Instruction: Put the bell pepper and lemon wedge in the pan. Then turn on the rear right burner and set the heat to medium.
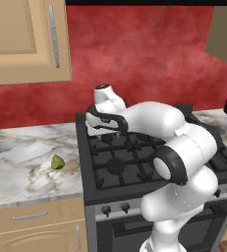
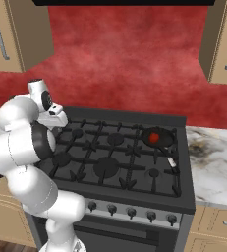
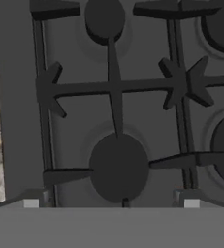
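While glossy, bell pepper point(image 2: 155, 137) in round pan point(image 2: 165, 142)

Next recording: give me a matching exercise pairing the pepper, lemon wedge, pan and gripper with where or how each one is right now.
Things:
1. glossy red bell pepper
2. yellow-green lemon wedge
3. round black pan with grey handle
4. gripper

Places or states:
A. on the rear right burner of the black stove
B. fingers wide apart above the stove's left burners
C. lying inside the pan
D. on the marble counter left of the stove

Pairs: 1-C, 2-D, 3-A, 4-B
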Motion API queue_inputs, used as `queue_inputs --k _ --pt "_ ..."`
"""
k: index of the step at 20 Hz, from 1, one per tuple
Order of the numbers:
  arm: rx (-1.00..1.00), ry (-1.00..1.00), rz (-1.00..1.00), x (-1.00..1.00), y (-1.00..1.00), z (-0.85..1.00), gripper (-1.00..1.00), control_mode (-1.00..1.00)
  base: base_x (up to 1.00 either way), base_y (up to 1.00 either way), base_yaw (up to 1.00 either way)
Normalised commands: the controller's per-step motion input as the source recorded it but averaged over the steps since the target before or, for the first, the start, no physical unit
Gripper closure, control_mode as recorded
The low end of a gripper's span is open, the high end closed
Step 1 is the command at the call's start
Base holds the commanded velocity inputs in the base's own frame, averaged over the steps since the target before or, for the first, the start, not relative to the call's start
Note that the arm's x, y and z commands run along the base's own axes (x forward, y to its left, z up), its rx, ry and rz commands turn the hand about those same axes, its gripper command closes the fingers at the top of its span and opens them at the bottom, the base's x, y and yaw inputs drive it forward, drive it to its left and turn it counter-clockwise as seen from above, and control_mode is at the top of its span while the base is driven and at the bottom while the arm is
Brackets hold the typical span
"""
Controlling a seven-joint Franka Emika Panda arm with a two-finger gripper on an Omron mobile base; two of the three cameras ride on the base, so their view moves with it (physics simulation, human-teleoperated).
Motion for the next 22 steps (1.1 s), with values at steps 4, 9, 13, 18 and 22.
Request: queue_inputs --k 4,9,13,18,22 --pt "0.15 -0.04 0.10 0.00 0.02 -0.02 -1.00 -1.00 0.00 0.00 0.00" --pt "0.11 -0.03 0.10 0.00 0.12 0.10 -1.00 -1.00 0.00 0.00 0.00" --pt "0.00 0.08 0.05 -0.05 0.48 0.10 -1.00 -1.00 0.00 0.00 0.00" --pt "0.00 0.03 0.05 0.00 0.77 0.00 -1.00 -1.00 0.00 0.00 0.00" --pt "0.00 0.00 0.04 0.00 0.77 0.00 -1.00 -1.00 0.00 0.00 0.00"
